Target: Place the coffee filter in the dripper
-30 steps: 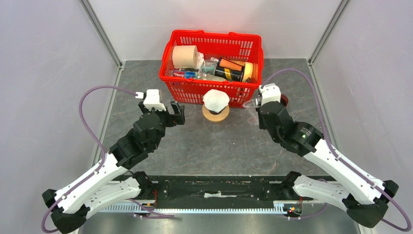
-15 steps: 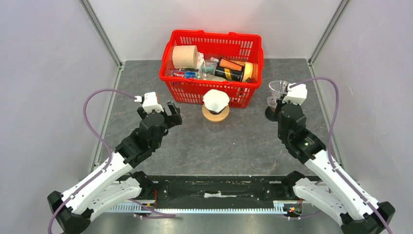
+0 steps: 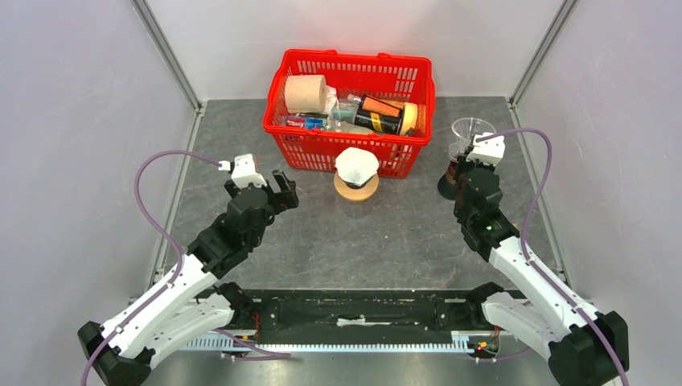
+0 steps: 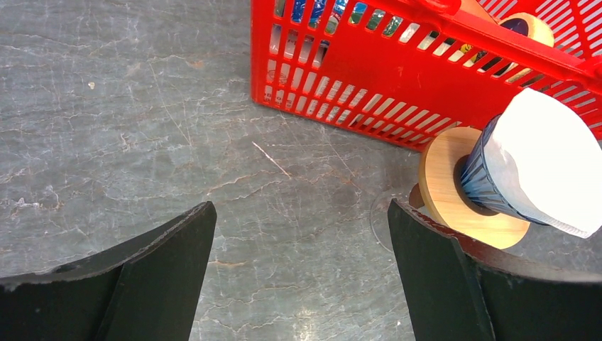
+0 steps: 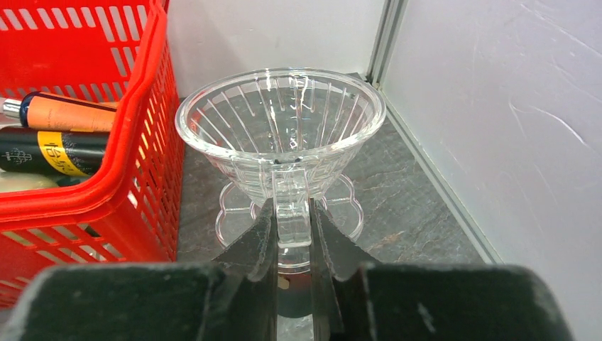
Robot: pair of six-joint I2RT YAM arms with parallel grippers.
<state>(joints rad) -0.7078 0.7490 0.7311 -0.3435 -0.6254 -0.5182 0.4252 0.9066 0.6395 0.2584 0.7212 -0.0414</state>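
Observation:
A white paper coffee filter (image 3: pixel 356 165) sits in a blue ribbed cone (image 4: pixel 479 177) on a round wooden ring (image 4: pixel 444 195), just in front of the red basket; the filter also shows in the left wrist view (image 4: pixel 546 170). A clear glass dripper (image 3: pixel 465 129) stands at the back right, over a dark round base (image 3: pixel 447 186). My right gripper (image 3: pixel 460 159) is shut on the dripper's handle (image 5: pixel 291 209); the dripper's bowl (image 5: pixel 280 121) is upright and empty. My left gripper (image 3: pixel 287 186) is open and empty, to the left of the filter, its jaws wide apart (image 4: pixel 302 213).
A red plastic basket (image 3: pixel 346 149) at the back centre holds a paper roll (image 3: pixel 306 93), a dark can (image 3: pixel 378 115) and other items. Its wall is close to the left of the dripper (image 5: pixel 142 177). Grey side walls and a metal frame (image 5: pixel 426 170) bound the stone table.
My right arm has swung from the basket's front corner to the right and back, with the clear dripper now upright in its jaws. My left arm has drawn back slightly.

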